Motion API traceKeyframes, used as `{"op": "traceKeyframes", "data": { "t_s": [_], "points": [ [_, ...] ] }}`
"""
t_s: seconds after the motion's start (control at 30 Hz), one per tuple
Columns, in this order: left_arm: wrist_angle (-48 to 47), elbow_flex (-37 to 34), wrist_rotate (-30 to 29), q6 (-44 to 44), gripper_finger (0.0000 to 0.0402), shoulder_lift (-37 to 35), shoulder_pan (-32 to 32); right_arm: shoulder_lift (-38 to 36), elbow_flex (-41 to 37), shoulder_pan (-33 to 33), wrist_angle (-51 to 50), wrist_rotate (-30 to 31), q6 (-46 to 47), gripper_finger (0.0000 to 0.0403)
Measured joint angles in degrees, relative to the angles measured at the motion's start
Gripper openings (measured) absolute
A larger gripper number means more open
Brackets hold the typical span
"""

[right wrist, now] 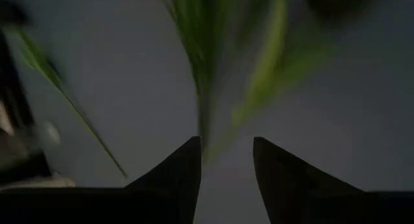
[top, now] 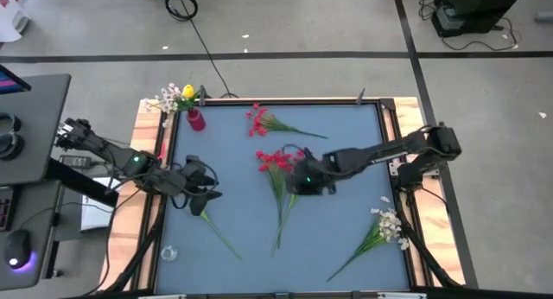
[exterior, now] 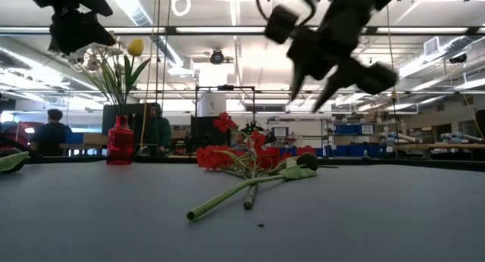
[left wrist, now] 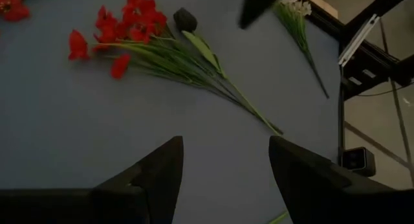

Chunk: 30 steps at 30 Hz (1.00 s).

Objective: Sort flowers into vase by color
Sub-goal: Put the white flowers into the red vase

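On the blue bench (top: 346, 238), a red-blossomed sprig (top: 278, 174) is seen lying near the centre, its stems running toward six o'clock. A second red sprig (top: 263, 122) lies toward twelve o'clock, a white-blossomed sprig (top: 380, 230) toward four o'clock, and a bare green stem (top: 216, 232) toward seven o'clock. A small red vase (top: 196, 118), already holding a yellow tulip (top: 187, 92) with white blossoms, stands at the eleven o'clock corner.

The right gripper (top: 309, 180) is held just above the central red sprig, at its three o'clock side, with the fingers (right wrist: 178, 179) spread apart and nothing between them; in the right wrist view the green stems are seen directly ahead of the gap. The left gripper (top: 200, 195) is parked at about nine o'clock over the bench, likewise spread and empty (it appears to be waiting).

The step in hand is judged to be the descent onto the central sprig's stems. Several risks are foreseen. The stems are thin and fanned, so only part of the bundle may be caught, or the fingers may close on the bench surface and skid the sprig aside. A grasp taken too near the blossoms would leave a long stem dangling, making insertion into the narrow vase neck awkward. The vase is light-looking and already occupied, so it could be tipped by a clumsy insertion.
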Motion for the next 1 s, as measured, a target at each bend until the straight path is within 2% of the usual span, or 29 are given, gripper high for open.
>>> {"op": "traceKeyframes", "data": {
  "t_s": [0.1, 0.23, 0.3, 0.43, 0.53, 0.67, 0.77, 0.87, 1.0],
  "points": [
    [-0.36, 0.00, -0.02, -0.40, 0.0233, 0.39, 0.00, -1.12, 0.00, 5.44, -2.02, -1.27, 6.74, 0.0150],
    [-0.99, 0.00, -0.03, 1.04, 0.0233, 0.32, 0.00, -0.87, -0.09, 12.66, -3.08, -10.71, 5.64, 0.0150],
    [-1.59, 0.00, -0.02, 2.21, 0.0233, 0.30, 0.00, -0.89, -0.09, 15.95, -3.18, -14.10, -1.59, 0.0150],
    [-1.98, 0.00, -0.02, 4.85, 0.0233, 0.30, -0.04, -1.28, -0.08, 23.02, -6.81, -16.36, -17.83, 0.0150],
    [-1.86, 0.00, -0.34, 8.85, 0.0233, 0.30, -0.04, -1.26, -0.09, 27.91, -13.63, -15.08, -30.66, 0.0150],
    [-1.65, 0.00, -1.76, 16.92, 0.0233, 0.93, -0.04, -1.17, -0.09, 33.49, -23.55, -6.89, -47.08, 0.0155],
    [-0.39, 0.00, -3.02, 19.99, 0.0233, 1.95, -0.04, -0.91, -0.77, 36.13, -29.48, -2.41, -54.55, 0.0166],
    [1.26, 0.00, -4.74, 19.99, 0.0233, 4.00, -0.04, -0.89, -2.38, 37.75, -28.64, -2.23, -60.64, 0.0180],
    [3.52, 0.02, -5.57, 21.46, 0.0233, 7.42, -0.04, -0.87, -5.27, 40.13, -21.60, -2.69, -64.56, 0.0196]
  ]
}}
